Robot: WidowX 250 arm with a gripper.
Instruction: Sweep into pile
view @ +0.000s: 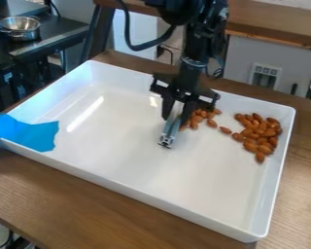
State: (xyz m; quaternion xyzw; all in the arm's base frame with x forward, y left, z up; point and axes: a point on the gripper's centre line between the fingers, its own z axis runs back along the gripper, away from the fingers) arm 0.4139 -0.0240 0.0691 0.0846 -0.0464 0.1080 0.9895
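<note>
The black gripper [176, 119] hangs over the white tray [138, 175], a little right of the tray's middle toward its far side. It is shut on a narrow grey-blue sweeping tool [168, 134], which slants down toward the tray floor. Just right of the tool and partly behind the gripper lies a small group of almonds [197, 118]. A larger cluster of almonds [258, 133] sits near the tray's right wall, with a few loose ones between the two groups.
A blue cloth or sheet [29, 132] covers part of the tray's left rim. The tray's raised walls surround the work area on a brown wooden table [74, 187]. A metal pot [20, 27] stands on a dark counter at the upper left.
</note>
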